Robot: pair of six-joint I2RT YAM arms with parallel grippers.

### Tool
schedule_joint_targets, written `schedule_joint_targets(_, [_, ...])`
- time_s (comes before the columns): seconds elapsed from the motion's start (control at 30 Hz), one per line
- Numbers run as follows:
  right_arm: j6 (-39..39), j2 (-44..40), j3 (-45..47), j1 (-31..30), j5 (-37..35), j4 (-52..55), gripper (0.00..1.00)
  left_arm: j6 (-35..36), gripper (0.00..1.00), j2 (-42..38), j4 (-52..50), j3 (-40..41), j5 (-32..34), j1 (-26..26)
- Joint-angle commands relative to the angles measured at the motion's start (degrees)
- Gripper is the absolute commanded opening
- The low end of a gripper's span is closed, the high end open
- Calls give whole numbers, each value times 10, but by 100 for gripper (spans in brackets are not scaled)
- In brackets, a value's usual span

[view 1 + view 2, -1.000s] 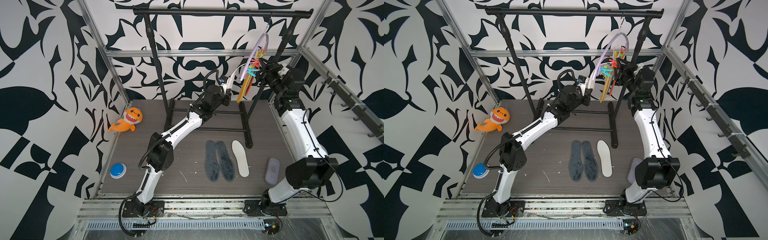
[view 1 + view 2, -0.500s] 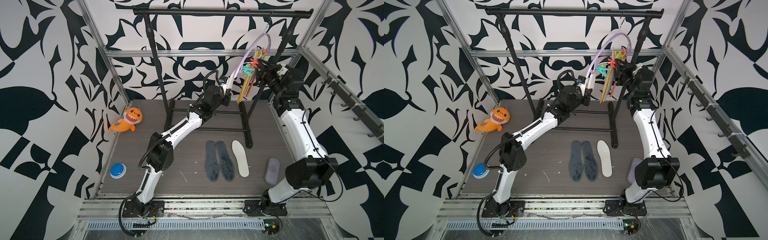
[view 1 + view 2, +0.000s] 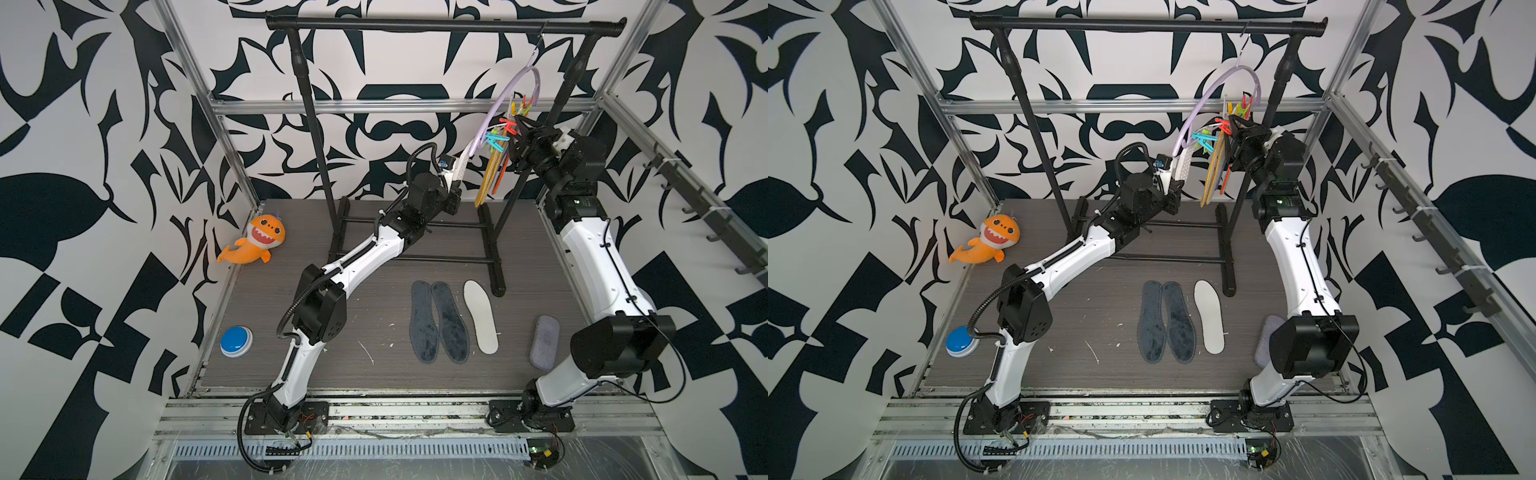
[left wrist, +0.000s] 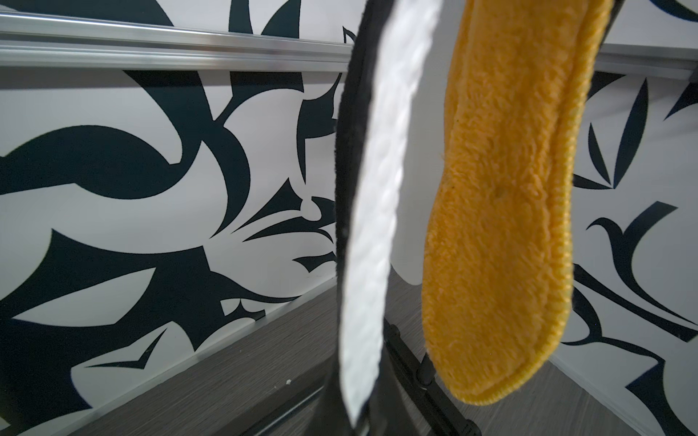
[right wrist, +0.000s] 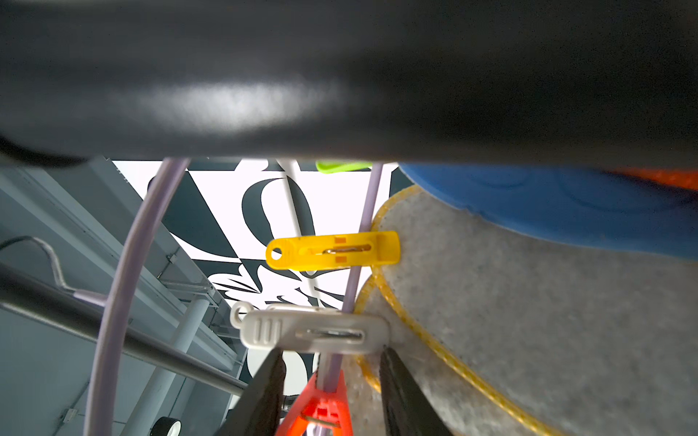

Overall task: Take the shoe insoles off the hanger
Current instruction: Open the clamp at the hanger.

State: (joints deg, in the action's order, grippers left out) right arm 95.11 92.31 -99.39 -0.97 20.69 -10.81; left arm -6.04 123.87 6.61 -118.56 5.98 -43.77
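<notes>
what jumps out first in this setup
The lilac hanger on the black rail, crowded with coloured pegs and a fuzzy orange insole. The left gripper is shut on a white insole there, the right gripper open around a red peg; an orange plush shark lies on the floor.

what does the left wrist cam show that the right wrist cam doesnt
Only the left wrist view: a white insole with a black edge close to the lens, a fuzzy orange insole hanging beside it, and the floor.
Only the right wrist view: the lilac hanger with its yellow peg, white peg and red peg, the last between the fingers of the open right gripper.
Both: the black-and-white patterned wall.
</notes>
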Motion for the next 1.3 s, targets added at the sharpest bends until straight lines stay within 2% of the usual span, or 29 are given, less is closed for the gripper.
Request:
schedule_joint_targets(0.0, [3, -17, -25, -5, -2, -29, 43, -6, 0, -27, 15, 6, -4, 4])
schedule_joint_targets(0.67, [20, -10, -31, -16, -2, -41, 29, -10, 0, -40, 19, 26, -3, 4])
schedule_joint_targets(1.27, [15, -19, -32, -23, -3, -39, 22, -17, 0, -75, 30, 76, 47, 14])
